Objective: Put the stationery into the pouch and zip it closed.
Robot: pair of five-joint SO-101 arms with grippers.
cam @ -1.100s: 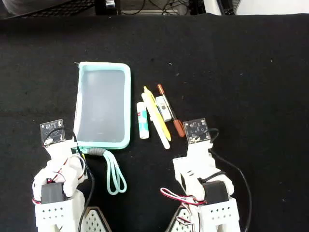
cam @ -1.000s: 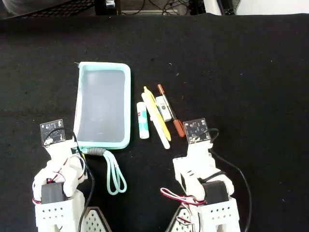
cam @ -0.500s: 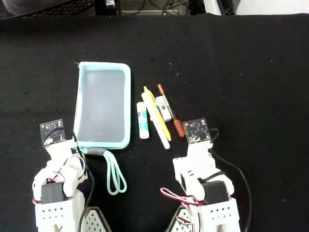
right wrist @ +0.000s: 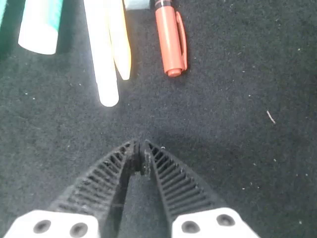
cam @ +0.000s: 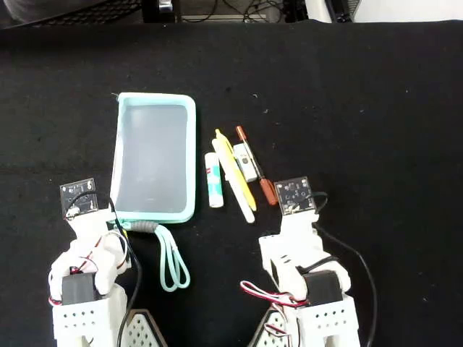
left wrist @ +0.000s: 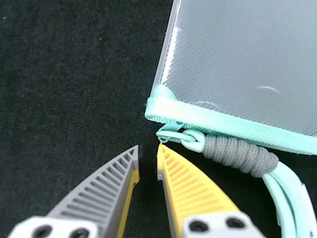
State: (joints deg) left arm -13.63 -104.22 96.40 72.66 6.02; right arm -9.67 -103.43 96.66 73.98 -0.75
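Note:
A mint-green pouch (cam: 154, 159) with a clear face lies flat, left of centre. Its zipper pull (left wrist: 173, 136) sits at the near corner, joined to a grey-wrapped cord (left wrist: 240, 153) and a mint strap loop (cam: 172, 264). My left gripper (left wrist: 147, 154) is part open and holds nothing, its tips just short of the pull. To the right of the pouch lie a glue stick (cam: 213, 184), a white pen (cam: 235, 181), a yellow pen (cam: 241, 173), a small white piece (cam: 246, 163) and a brown marker (cam: 257, 170). My right gripper (right wrist: 140, 148) is shut and holds nothing, a little short of the pen tips (right wrist: 106, 96) and the marker cap (right wrist: 171, 42).
Black cloth (cam: 362, 130) covers the table, with open room on the right and at the back. Both arm bases (cam: 83, 303) (cam: 315, 300) stand at the near edge. Cables and equipment lie beyond the far edge (cam: 217, 11).

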